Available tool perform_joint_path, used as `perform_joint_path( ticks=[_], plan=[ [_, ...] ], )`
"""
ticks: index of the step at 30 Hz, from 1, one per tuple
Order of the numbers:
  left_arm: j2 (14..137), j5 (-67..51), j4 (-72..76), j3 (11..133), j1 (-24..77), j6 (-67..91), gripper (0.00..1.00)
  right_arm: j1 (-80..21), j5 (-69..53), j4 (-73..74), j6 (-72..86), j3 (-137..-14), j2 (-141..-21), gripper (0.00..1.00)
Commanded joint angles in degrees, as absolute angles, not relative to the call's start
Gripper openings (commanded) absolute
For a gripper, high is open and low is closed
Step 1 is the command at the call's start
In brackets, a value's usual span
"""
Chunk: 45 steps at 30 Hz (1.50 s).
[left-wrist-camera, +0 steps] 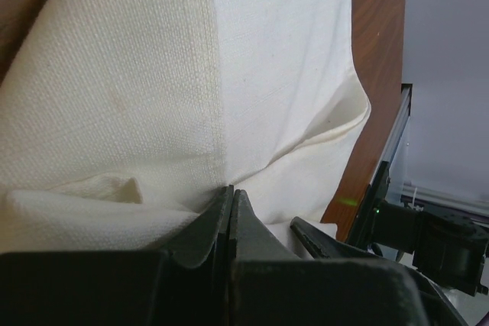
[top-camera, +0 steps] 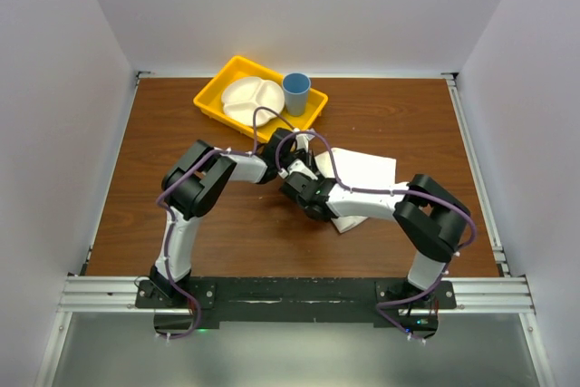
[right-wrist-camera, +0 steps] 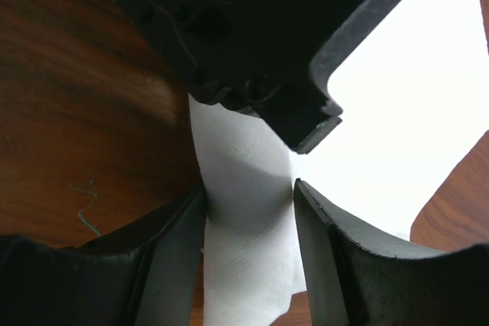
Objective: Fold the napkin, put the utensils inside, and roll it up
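Observation:
The white napkin (top-camera: pixel 367 168) lies right of the table's middle, its left part hidden under both grippers. My left gripper (top-camera: pixel 288 166) is shut, and in the left wrist view its tips (left-wrist-camera: pixel 231 190) pinch a creased fold of the napkin (left-wrist-camera: pixel 153 82). My right gripper (top-camera: pixel 297 188) is open. In the right wrist view its jaws (right-wrist-camera: pixel 249 188) straddle a raised strip of napkin (right-wrist-camera: pixel 248 265), with the left gripper's black body (right-wrist-camera: pixel 252 36) just above. The knife does not show in any view.
A yellow tray (top-camera: pixel 210 100) at the back holds a white divided plate (top-camera: pixel 249 99) and a blue cup (top-camera: pixel 295 93). Brown tabletop (top-camera: pixel 154 160) lies all around, with white walls on three sides. The right arm's dark finger (left-wrist-camera: pixel 325 238) shows low in the left wrist view.

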State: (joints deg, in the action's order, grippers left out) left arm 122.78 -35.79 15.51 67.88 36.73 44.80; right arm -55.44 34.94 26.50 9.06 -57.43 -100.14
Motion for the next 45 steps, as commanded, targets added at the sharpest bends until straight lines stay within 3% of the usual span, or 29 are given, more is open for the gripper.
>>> perform_joint_path(
  ticks=[1,5,9,16,19,21,24,27,36,40,41,42,45],
  plan=[
    [126.8,-31.8,3.5,65.1,37.0,41.3,0.0,-55.2,36.6,27.8,9.8,-58.3,-103.9,0.52],
    [126.8,-32.3,3.2,65.5,36.8,41.0,0.0,-54.6,35.8,27.7,9.1,-58.4,-105.4,0.49],
    [126.7,-33.1,2.6,66.1,36.7,40.4,0.0,-53.4,32.3,27.6,8.0,-58.8,-106.0,0.27],
    [123.7,-34.2,0.1,69.6,36.3,37.5,0.0,-48.3,15.1,27.2,10.9,-57.2,-102.0,0.0],
    [119.8,-33.7,-4.4,71.7,35.4,36.1,0.06,-44.5,4.3,24.3,14.3,-53.5,-98.6,0.0],
    [117.5,-32.7,-5.8,73.1,34.9,36.3,0.23,-43.3,-1.8,20.9,15.6,-50.5,-96.0,0.0],
    [113.1,-30.3,-8.6,76.0,33.9,36.6,0.39,-41.1,-9.8,16.8,18.1,-46.8,-94.4,0.0],
    [108.4,-28.4,-9.8,77.0,33.6,38.1,0.48,-37.6,-15.6,9.9,21.0,-41.7,-92.7,0.0],
    [97.2,-24.3,-15.7,73.8,33.3,36.7,0.5,-26.2,-36.7,-7.4,30.1,-32.4,-95.5,0.0],
    [96.1,-23.9,-16.7,68.3,33.7,37.9,0.5,-23.6,-40.6,-13.2,34.1,-29.3,-96.5,0.0],
    [96.1,-22.9,-17.0,67.5,33.8,38.5,0.52,-23.4,-41.1,-14.7,34.6,-28.7,-96.9,0.0],
    [96.2,-20.2,-17.7,66.8,33.9,40.3,0.64,-23.4,-41.5,-15.3,35.0,-27.8,-96.9,0.0],
    [98.3,-18.3,-19.7,65.6,34.0,44.5,0.61,-23.1,-41.0,-16.1,35.1,-26.7,-96.8,0.0]
  ],
)
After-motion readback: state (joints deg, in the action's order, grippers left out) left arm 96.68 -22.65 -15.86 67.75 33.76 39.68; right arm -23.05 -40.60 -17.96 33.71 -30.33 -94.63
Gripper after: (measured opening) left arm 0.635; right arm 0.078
